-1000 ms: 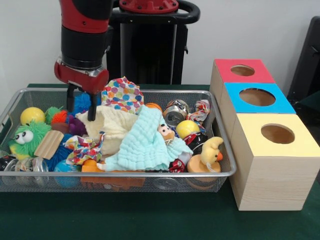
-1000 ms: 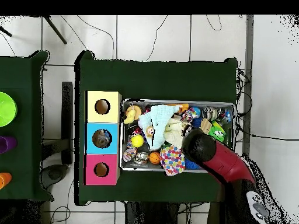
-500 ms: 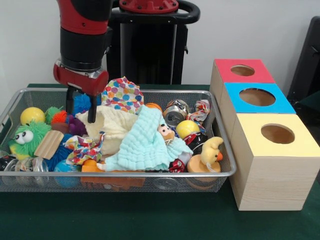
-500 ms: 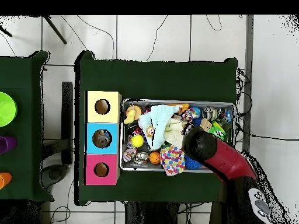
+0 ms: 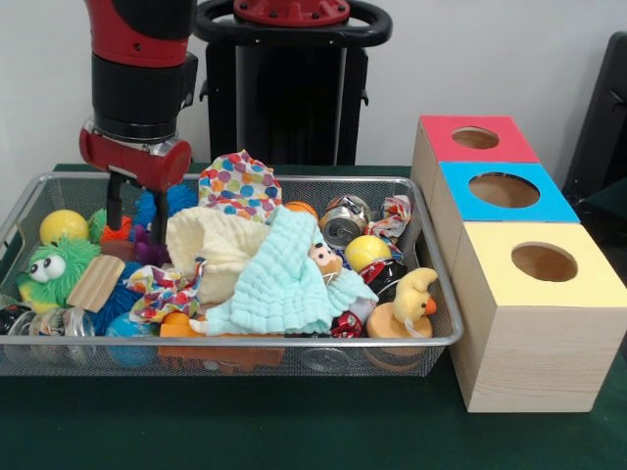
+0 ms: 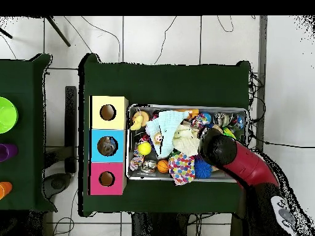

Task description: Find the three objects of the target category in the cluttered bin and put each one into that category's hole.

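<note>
Pincer (image 5: 135,212) shifted sideways over toy-filled bin (image 5: 235,341).

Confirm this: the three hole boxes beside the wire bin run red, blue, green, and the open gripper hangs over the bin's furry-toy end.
One error: the third box is yellow, not green, as the front view shows. The rest holds: the red box and blue box sit beside the wire bin, and the open gripper hangs over its furry-toy end.

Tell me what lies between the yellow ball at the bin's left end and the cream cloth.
In the front view, the open pincer hangs between the yellow ball and the cream cloth, above orange and purple spiky toys.
</note>
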Action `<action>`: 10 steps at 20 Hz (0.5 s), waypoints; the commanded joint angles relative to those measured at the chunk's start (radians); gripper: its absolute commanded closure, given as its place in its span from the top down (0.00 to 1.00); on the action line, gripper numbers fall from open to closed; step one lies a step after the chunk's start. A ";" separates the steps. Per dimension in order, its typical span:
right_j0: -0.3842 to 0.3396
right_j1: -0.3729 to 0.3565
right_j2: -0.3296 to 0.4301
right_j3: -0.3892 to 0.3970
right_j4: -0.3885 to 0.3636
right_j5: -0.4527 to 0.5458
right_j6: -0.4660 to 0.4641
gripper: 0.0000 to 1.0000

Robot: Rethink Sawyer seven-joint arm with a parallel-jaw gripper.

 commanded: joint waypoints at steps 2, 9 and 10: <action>-0.031 0.022 0.128 -0.069 -0.068 0.160 -0.027 1.00; -0.049 0.029 0.146 -0.092 -0.088 0.179 -0.035 1.00; -0.050 0.029 0.146 -0.096 -0.091 0.185 -0.036 1.00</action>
